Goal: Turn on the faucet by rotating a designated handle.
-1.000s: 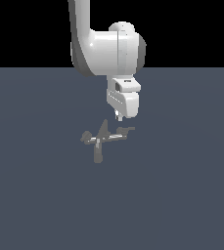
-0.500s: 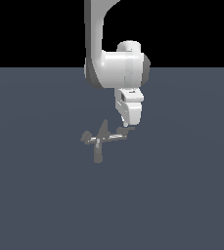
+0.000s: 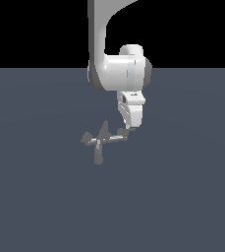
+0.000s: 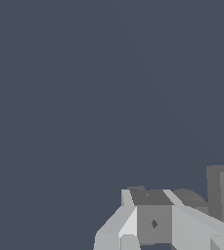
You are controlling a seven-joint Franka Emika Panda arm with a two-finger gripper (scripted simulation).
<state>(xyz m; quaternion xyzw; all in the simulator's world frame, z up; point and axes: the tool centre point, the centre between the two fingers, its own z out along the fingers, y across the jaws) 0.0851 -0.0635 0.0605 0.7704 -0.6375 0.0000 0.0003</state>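
The faucet (image 3: 100,141) is a small grey cross-shaped fixture on the dark floor, with an upright fin, a stubby spout pointing to the front and a short knob arm on the exterior view's left. The handle (image 3: 115,138) is its thin pale arm reaching to the exterior view's right, ending in a small dark lever. My gripper (image 3: 128,130) hangs from the white arm right at that lever end, touching or almost touching it. Its fingers are too small and dark to tell whether they are open. The wrist view shows grey faucet parts (image 4: 152,222) very close.
A flat dark grey-blue floor (image 3: 182,197) spreads all around the faucet. The white arm (image 3: 119,71) rises above and behind the handle's end. Nothing else stands in view.
The arm has swung to the exterior view's right and the gripper has come down onto the handle's lever end. The faucet body has stayed in place.
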